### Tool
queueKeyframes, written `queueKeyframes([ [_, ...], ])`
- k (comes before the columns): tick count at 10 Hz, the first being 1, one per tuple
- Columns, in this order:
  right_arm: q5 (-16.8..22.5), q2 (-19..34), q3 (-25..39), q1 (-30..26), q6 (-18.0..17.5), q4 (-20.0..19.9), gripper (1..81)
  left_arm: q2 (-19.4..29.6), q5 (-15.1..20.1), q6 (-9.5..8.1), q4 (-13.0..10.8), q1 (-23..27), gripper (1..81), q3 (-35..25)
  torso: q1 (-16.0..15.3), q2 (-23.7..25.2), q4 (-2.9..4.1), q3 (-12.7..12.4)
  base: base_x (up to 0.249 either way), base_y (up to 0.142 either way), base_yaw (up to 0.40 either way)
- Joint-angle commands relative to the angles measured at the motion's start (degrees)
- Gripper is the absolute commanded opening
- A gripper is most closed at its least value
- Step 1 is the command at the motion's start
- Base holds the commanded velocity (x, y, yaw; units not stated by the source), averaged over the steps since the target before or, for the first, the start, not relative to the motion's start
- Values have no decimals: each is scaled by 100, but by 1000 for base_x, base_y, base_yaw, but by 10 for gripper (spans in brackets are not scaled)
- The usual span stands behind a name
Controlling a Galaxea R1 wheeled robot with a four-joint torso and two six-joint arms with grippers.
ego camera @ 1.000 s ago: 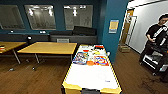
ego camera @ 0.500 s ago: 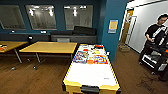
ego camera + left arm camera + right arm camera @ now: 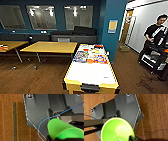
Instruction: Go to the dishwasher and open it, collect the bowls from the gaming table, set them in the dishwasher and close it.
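- Driving over the wooden floor [image 3: 32, 80] with a bowl in each gripper is where the main risk seems to lie. In both wrist views the boards sit well below the fingers, so a slipped bowl would probably fall and roll.
- Ahead of the fingers and well apart from them stands the gaming table [image 3: 90, 72], with board games on its far half and its near half bare. A tight turn could clip its corner and jolt both arms.
- A person [image 3: 155, 37] with a control rig stands off to the right, far from the fingers. A wide swing that way could narrow the passage.
- The lime-green bowl [image 3: 117, 131] hangs from the right gripper [image 3: 132, 138], whose fingers [image 3: 131, 138] look clamped on a small stretch of rim. So slight a hold may let the bowl pivot or slide free on a bump.
- The bright green bowl [image 3: 60, 127] is tilted on its side in the left gripper [image 3: 53, 138], and the fingers [image 3: 56, 139] appear to pinch its rim. The slant suggests the weight hangs off-centre, which could work it loose.
- A blue cable [image 3: 41, 121] loops just beside the left fingers, close to the bowl's wall. It could snag the bowl if the wrist rotates.
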State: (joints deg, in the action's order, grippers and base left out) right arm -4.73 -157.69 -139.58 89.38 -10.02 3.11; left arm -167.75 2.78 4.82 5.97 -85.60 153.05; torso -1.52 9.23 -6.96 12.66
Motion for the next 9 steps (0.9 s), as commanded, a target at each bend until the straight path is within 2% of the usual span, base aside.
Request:
queueKeyframes([
  [1, 280, 42, -112, -267, 26, 67, 10, 40, 276, 55, -26, 285, 10, 14, 0, 2, 0, 0, 0, 0, 0],
  [9, 280, -2, -147, -276, 26, 93, 10, 31, 276, 55, -26, 285, 10, 14, 2, 2, 0, -2, -20, 0, 0],
])
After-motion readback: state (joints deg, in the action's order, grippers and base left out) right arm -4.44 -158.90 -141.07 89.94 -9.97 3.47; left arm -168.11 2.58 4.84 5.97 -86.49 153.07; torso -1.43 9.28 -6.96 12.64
